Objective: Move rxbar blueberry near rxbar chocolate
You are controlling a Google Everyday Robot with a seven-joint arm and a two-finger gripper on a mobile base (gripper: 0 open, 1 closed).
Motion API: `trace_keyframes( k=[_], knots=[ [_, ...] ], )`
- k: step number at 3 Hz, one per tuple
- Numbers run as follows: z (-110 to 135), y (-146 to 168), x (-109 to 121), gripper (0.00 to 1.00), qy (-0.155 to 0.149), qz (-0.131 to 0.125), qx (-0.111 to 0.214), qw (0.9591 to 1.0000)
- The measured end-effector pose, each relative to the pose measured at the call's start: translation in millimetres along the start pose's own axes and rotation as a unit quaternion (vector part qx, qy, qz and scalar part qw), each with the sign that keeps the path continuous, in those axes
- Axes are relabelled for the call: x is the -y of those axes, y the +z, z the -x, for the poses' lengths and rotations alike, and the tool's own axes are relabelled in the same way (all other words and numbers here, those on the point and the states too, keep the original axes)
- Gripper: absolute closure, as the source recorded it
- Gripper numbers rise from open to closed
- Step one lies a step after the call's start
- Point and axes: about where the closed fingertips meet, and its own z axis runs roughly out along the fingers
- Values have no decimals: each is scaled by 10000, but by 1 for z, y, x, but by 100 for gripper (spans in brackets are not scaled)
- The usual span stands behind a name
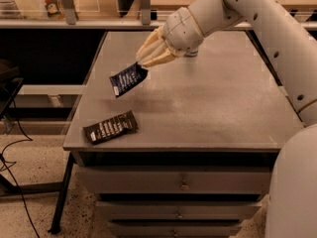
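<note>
My gripper [143,62] hangs over the left half of the grey table [213,103], its cream fingers starting to open at one end of the rxbar blueberry [127,80]. The navy-blue bar with white lettering dangles tilted in the air above the table top. The rxbar chocolate [110,127], in a dark brown-black wrapper with white lettering, lies flat near the table's front left corner, below and slightly left of the held bar. The two bars are apart.
My white arm [267,29] reaches in from the right across the table. Drawers [183,182] sit under the table top. A shelf rail with posts [144,4] runs behind the table. Cables lie on the floor at the left [15,152].
</note>
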Motion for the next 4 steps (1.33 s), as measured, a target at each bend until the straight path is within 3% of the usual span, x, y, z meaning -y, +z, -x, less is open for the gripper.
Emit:
trace_keyframes(
  k=[1,3,4],
  knots=[
    [12,11,-1,59,-184,123,35,9997],
    [29,48,0,13,-438,479,513,9966],
    [29,51,1,0,-438,465,520,9966]
  ],
)
